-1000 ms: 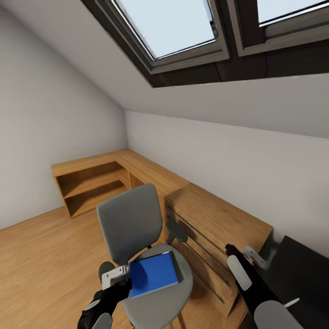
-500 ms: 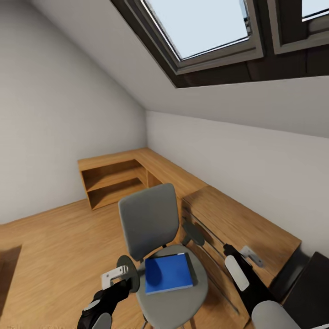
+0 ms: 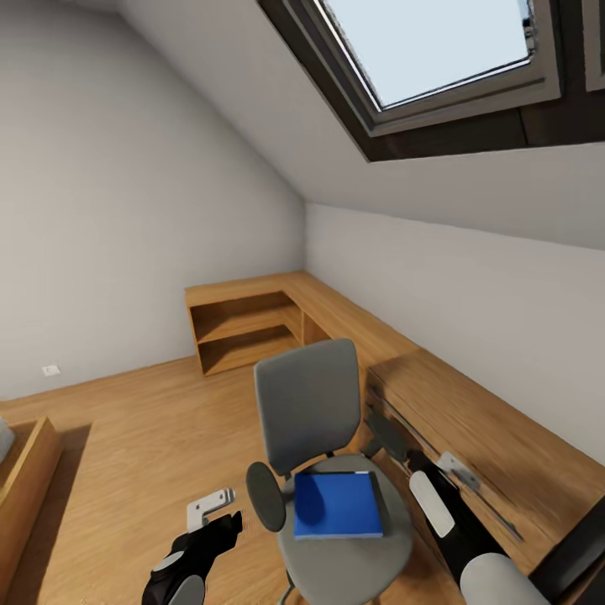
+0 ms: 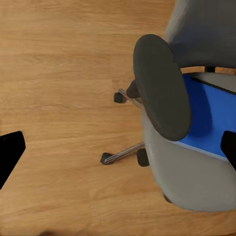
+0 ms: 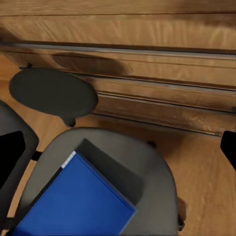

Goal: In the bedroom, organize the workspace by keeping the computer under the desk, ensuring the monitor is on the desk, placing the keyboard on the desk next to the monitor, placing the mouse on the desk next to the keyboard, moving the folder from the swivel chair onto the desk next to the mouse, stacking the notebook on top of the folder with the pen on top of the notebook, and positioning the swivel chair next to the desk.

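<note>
Your left gripper hangs low over the wood floor just beside the swivel chair's near armrest, its fingers spread wide with nothing between them; in the left wrist view the two dark fingertips sit far apart at opposite sides, bare floor and the armrest between them. Your right gripper hovers between the chair seat and the drawer fronts of the light-wood cabinet, likewise spread and empty, as its wrist view shows the fingertips well apart over the seat. The folder lies flat on the seat, toward the seat's back edge, with a darker strip showing along its far-right edge; you cannot tell from here whether that is the notebook tucked beneath or only shadow. As for progress, I judge the folder step not yet begun: it is on the chair, untouched, and neither hand has closed on it. The chair stands beside the low cabinet, not yet beside any desk I can make out. Count: two grippers, one chair with two armrests, one blue folder, one L-shaped wood cabinet, two skylights overhead.
</note>
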Robot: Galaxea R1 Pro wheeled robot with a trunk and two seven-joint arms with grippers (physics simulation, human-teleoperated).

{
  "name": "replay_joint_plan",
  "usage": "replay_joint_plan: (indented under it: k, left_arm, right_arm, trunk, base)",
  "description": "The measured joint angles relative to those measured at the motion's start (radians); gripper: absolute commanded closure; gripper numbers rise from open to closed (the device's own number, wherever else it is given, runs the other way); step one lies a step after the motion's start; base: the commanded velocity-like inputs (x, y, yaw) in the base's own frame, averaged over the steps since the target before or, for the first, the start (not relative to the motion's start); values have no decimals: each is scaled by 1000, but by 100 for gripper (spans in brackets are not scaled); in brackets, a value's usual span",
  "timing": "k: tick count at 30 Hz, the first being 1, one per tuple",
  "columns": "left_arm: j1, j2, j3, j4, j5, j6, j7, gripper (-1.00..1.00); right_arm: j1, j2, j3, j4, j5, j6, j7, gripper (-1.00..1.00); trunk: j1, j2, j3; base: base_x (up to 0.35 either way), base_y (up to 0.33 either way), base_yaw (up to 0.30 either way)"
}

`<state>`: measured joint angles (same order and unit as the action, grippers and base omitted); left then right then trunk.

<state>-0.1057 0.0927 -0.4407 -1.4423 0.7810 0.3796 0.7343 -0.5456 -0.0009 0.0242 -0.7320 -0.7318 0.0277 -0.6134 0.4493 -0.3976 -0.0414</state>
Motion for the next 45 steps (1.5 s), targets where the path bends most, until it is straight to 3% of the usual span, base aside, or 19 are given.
replay_joint_plan:
  k: [28, 34, 40, 45]
  left_arm:
    - [0, 0, -2, 0, 1, -28, -1, -100]
    - [0, 0, -2, -2, 1, -28, -7, -100]
    - [0, -1, -33, -7, -1, -28, 3, -100]
    - [0, -2, -48, -7, -2, -28, 18, -100]
  right_arm:
    - [0, -1, 14, 5, 1, 0, 7, -100]
    - [0, -4, 17, 5, 1, 0, 6, -100]
    - [0, -6, 17, 5, 2, 0, 8, -100]
    - [0, -6, 18, 5, 2, 0, 8, -100]
  trunk:
    - [0, 0, 0]
    - [0, 0, 0]
    - [0, 0, 0]
    - [19, -35, -16]
  base:
    - [0, 0, 280]
    - [0, 0, 103]
    - [0, 0, 14]
    - [0, 0, 2]
